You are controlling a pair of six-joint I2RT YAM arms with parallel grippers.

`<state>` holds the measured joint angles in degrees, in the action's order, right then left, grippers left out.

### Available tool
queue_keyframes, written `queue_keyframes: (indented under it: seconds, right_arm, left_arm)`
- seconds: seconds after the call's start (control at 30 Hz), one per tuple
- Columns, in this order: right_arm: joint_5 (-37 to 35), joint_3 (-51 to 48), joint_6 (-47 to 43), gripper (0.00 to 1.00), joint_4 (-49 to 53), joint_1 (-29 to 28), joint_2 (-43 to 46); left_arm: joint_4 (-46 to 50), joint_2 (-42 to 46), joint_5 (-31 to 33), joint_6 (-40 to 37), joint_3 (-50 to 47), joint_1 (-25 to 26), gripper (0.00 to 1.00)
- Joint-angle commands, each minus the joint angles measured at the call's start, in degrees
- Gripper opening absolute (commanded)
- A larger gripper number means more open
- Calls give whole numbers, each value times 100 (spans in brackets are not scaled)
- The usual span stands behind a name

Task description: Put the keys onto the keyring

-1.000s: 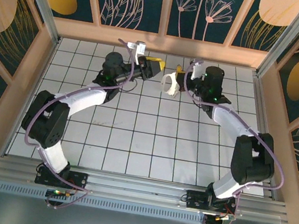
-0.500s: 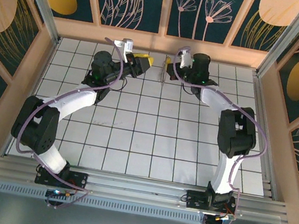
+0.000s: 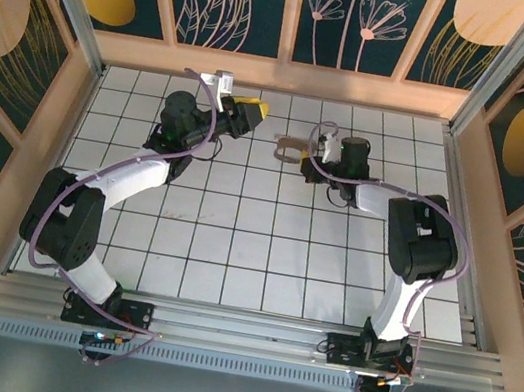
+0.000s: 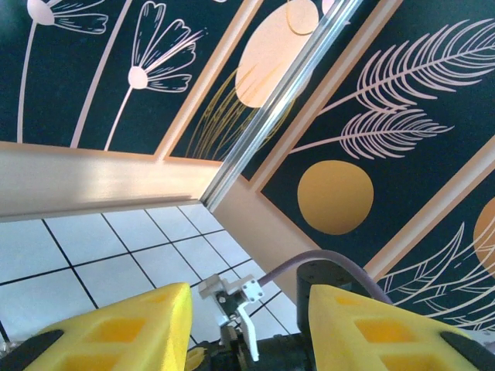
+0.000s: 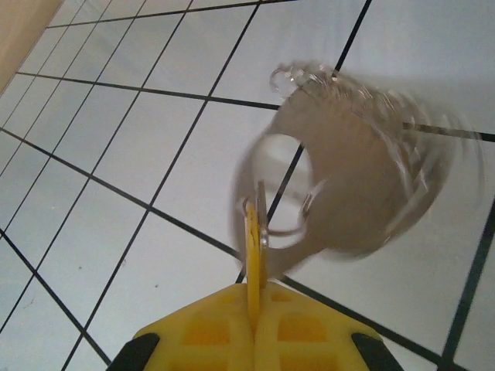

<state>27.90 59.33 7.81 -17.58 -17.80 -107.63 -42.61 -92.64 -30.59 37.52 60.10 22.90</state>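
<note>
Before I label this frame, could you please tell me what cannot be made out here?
Right wrist view: the thin grey-tan oval keyring, held by the shut yellow right hand, is motion-blurred; its texture is unreadable.
Same view: thin yellow sliver at the fingertips; key or finger edge, unclear.
Left wrist view: the open yellow left hand is cut off by the bottom edge.

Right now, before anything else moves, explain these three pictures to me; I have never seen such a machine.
Two robot arms are bolted at the near edge of a white tiled table. The wide picture looks down from above and behind them; the other two come from a camera on each wrist, with that arm's yellow fingers at the bottom. The left gripper is open and holds nothing. The right gripper is shut, pinching the keyring, a blurred grey-tan loop.
</note>
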Motion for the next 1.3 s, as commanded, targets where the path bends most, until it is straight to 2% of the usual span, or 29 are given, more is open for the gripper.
queue_keyframes:
  seconds: [0.0,0.67,1.03,1.07,1.17,1.27]
  right_arm:
    - [-22,-236,78,0,-376,50,380]
    - [145,-1648,596,0,-815,59,801]
    - [356,-1948,959,0,-463,-198,951]
    - [361,-1989,997,3,-418,-272,987]
    - [259,-2127,1106,25,-262,-476,1209]
    - [92,-2346,1217,37,-105,-627,1595]
  left_arm:
    - [-138,9,-50,33,-68,-31,44]
    - [-226,-87,-151,137,-59,-31,44]
    - [-221,-105,-200,138,-23,-30,44]
    - [-211,-105,-207,134,-24,-31,44]
    - [-213,-114,-236,144,-24,-29,44]
    - [-239,-101,-271,166,-39,-31,44]
